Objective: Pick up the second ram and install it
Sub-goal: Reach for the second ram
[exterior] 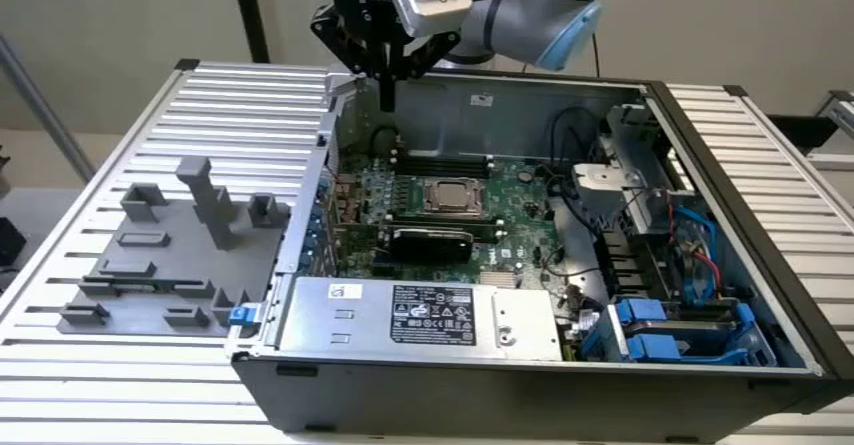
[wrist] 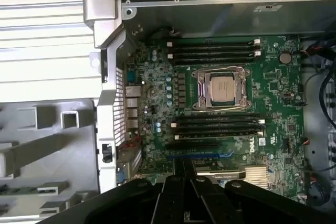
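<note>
— Over the far corner of the computer case (exterior: 534,405), on the exterior view's left: is that the claw (exterior: 387,105)?
— Yes. It hangs from the arm (exterior: 534,15), pointing straight down, just above the case's far wall and clear of the motherboard (exterior: 521,180).
— Clenched or released?
— Clenched. In the wrist view the fingers (wrist: 174,192) are drawn together with barely a slit between them. Whether anything thin sits in that slit I cannot tell.
— And the ram?
— What looks like a ram stick (exterior: 140,285) lies flat in the grey holder (exterior: 214,205) on the slatted counter (exterior: 240,95). That is on the exterior view's left of the case, well apart from the claw.
— What does the wrist camera look down on?
— The processor (wrist: 219,88) in its metal frame, with a bank of dark memory slots (wrist: 212,51) on one side of it and a second bank on the other. The slots have white latches at their ends. I cannot tell whether any slot is filled.
— Anything else inside?
— A power supply (exterior: 427,315) along the near wall, and blue drive bays (exterior: 667,330) toward the exterior view's right.
</note>
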### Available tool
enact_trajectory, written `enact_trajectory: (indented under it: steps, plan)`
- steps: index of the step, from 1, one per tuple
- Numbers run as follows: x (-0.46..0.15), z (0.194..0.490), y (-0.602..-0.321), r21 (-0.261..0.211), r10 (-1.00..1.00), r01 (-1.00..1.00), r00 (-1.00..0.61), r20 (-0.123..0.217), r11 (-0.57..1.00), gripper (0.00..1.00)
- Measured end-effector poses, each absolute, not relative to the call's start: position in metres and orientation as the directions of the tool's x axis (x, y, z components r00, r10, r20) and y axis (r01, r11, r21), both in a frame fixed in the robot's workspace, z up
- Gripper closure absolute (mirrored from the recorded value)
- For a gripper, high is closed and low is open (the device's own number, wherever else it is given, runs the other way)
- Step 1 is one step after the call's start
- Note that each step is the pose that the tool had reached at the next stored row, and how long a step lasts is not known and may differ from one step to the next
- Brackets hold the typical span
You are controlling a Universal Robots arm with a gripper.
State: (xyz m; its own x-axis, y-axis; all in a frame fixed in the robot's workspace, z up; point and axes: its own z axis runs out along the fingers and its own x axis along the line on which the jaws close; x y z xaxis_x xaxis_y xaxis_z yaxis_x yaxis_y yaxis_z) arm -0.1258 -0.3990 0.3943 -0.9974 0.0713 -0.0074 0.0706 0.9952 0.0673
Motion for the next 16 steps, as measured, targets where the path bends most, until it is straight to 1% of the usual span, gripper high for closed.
enact_trajectory:
  steps: [16]
  plan:
    - [-0.198, 0.393, -0.410, 0.067, 0.071, 0.071, -0.997, -0.007, 0.995, 1.00]
